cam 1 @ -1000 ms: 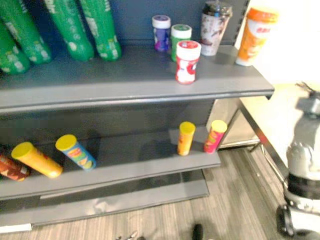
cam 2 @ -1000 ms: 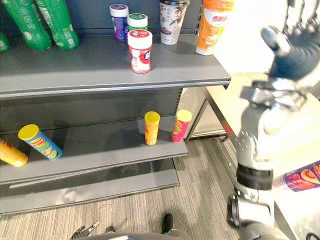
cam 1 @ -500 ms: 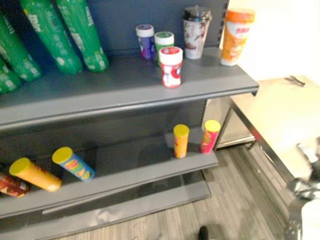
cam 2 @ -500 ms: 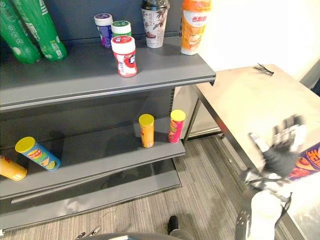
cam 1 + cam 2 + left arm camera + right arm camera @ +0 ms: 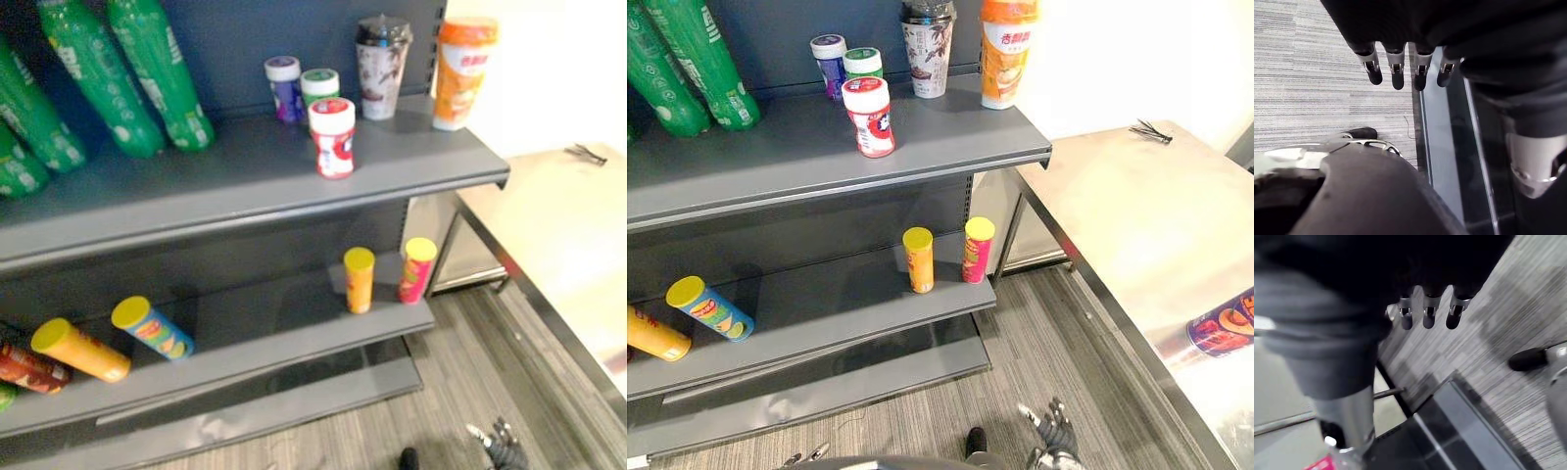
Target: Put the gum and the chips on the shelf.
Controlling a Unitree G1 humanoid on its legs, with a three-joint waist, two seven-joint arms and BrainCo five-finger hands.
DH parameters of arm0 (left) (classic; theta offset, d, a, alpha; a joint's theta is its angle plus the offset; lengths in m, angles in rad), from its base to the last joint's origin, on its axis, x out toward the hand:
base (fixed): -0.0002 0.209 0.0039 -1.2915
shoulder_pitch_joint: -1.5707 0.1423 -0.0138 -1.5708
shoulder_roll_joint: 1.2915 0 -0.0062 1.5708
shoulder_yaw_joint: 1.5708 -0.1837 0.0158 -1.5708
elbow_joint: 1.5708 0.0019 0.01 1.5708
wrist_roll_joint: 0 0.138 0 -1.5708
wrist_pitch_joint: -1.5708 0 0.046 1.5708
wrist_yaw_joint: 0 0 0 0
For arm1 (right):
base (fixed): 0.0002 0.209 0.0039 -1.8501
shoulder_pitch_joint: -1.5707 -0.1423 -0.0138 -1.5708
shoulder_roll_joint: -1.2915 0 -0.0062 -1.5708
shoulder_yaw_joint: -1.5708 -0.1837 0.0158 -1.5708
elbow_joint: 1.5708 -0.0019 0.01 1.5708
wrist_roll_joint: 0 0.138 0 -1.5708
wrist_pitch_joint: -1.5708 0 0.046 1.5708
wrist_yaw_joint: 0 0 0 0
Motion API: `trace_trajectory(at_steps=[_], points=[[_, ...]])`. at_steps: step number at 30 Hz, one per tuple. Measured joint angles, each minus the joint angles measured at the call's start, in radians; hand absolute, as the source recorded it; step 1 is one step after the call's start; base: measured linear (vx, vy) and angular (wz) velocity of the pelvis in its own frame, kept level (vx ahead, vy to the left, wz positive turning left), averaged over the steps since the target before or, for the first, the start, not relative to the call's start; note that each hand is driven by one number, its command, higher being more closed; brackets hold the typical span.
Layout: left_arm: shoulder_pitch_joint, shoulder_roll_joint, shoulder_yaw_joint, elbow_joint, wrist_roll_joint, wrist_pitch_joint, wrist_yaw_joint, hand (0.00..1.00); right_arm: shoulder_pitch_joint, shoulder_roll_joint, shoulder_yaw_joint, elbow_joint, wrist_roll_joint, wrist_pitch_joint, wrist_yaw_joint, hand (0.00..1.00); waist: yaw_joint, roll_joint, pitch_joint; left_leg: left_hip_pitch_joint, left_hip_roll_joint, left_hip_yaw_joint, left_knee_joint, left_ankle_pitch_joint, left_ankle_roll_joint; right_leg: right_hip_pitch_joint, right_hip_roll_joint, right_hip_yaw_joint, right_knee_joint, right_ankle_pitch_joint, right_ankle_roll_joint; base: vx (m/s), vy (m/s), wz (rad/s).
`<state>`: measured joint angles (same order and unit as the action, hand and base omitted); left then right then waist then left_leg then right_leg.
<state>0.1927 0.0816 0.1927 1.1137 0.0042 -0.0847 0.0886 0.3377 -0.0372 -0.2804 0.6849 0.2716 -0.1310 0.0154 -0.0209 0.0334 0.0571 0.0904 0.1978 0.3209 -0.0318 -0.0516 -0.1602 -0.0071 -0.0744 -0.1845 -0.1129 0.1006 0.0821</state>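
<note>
Three gum jars [image 5: 331, 137], two cups [image 5: 380, 67], four green bottles [image 5: 157, 73], six shelved chip cans [image 5: 359, 279], one more on the table [image 5: 1117, 196].

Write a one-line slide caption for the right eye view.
Right hand hangs open near the floor; a chips can lies on the table beside the stocked shelf.

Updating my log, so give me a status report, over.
Left hand open, empty, over floor. Right hand open, empty, low beside table. Red gum jar upright on top shelf; chips can lying on table. No obstacle seen between them.
</note>
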Motion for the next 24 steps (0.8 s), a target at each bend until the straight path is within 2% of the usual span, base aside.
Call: trace_trajectory(at_steps=[7, 16, 19, 21, 22, 24], points=[[0.000, 0.000, 0.002, 0.005, -0.004, -0.001, -0.009, 0.00, -0.056, -0.005, -0.077, 0.280, -0.016, 0.010, -0.004, 0.00, 0.001, -0.004, 0.008, 0.021, -0.007, -0.001, 0.000, -0.008, -0.001, 0.022, -0.007, -0.002, 0.000, -0.005, 0.005, 0.00, 0.003, 0.01], [-0.001, 0.000, 0.008, 0.031, -0.056, -0.007, -0.021, 0.00, -0.096, -0.011, -0.106, 0.367, 0.005, 0.019, 0.011, 0.00, 0.001, -0.005, 0.011, 0.030, -0.010, 0.000, 0.002, -0.015, 0.007, 0.032, -0.011, -0.001, 0.000, -0.008, 0.009, 0.00, 0.000, 0.00], [-0.012, 0.000, 0.006, 0.031, -0.083, -0.024, -0.026, 0.00, -0.125, -0.020, -0.108, 0.394, 0.005, 0.019, 0.009, 0.00, 0.000, -0.003, 0.037, -0.037, 0.006, -0.013, 0.130, -0.077, 0.019, 0.016, -0.017, -0.002, 0.033, -0.022, 0.010, -0.01, 0.009, 0.01], [-0.041, 0.000, -0.017, 0.031, -0.130, -0.026, -0.026, 0.00, -0.155, -0.029, -0.122, 0.395, 0.012, 0.018, -0.001, 0.00, -0.004, 0.012, 0.085, -0.115, 0.022, -0.033, 0.273, -0.142, 0.037, -0.059, -0.036, -0.001, 0.171, -0.078, 0.029, -0.10, 0.093, 0.08], [-0.050, 0.005, -0.031, 0.030, -0.160, -0.031, -0.027, 0.00, -0.160, -0.025, -0.139, 0.396, 0.014, 0.018, -0.009, 0.00, -0.002, 0.008, 0.098, -0.128, 0.020, -0.032, 0.316, -0.164, 0.046, -0.087, -0.049, 0.007, 0.220, -0.101, 0.036, -0.09, 0.145, 0.03], [-0.051, 0.009, -0.029, 0.029, -0.160, -0.038, -0.029, 0.00, -0.160, -0.023, -0.147, 0.395, 0.016, 0.018, -0.011, 0.00, -0.001, -0.001, 0.107, -0.146, 0.016, -0.022, 0.361, -0.187, 0.052, -0.109, -0.060, 0.026, 0.244, -0.104, 0.045, -0.04, 0.140, -0.25]])
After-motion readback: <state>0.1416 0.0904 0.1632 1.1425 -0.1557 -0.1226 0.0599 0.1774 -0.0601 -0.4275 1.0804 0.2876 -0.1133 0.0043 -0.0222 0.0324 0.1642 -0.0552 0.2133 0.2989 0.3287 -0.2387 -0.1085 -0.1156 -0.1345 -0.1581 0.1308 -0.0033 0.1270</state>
